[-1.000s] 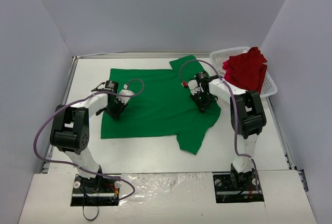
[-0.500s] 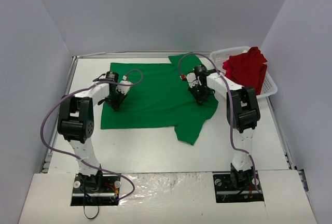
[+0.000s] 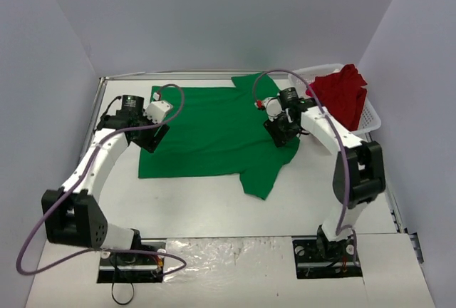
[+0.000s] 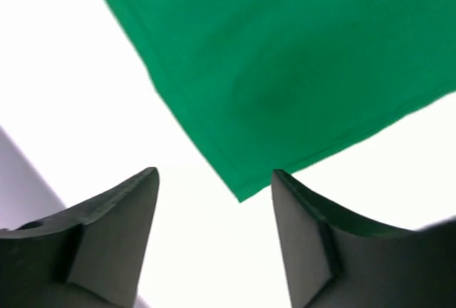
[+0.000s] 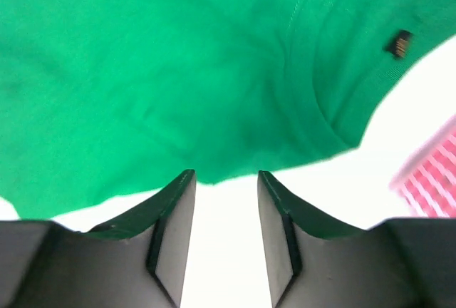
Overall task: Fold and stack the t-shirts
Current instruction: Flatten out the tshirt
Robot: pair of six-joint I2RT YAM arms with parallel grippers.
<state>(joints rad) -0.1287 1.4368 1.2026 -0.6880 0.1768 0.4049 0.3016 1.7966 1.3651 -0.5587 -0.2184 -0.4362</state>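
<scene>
The green t-shirt lies spread flat on the white table, one sleeve toward the near right. My left gripper is open and empty at its left edge. In the left wrist view a corner of the green t-shirt lies just ahead of that gripper. My right gripper is open and empty at the shirt's right edge. The right wrist view shows the green cloth and its collar label beyond that gripper. The red t-shirt is heaped in the basket.
The white lattice basket stands at the far right corner; its edge shows in the right wrist view. Grey walls enclose the table on three sides. Bare table lies between the shirt and the arm bases.
The green shirt slid toward the far side of the table, then stopped. Both grippers have since lifted off the cloth, and both arms have drawn back and up.
</scene>
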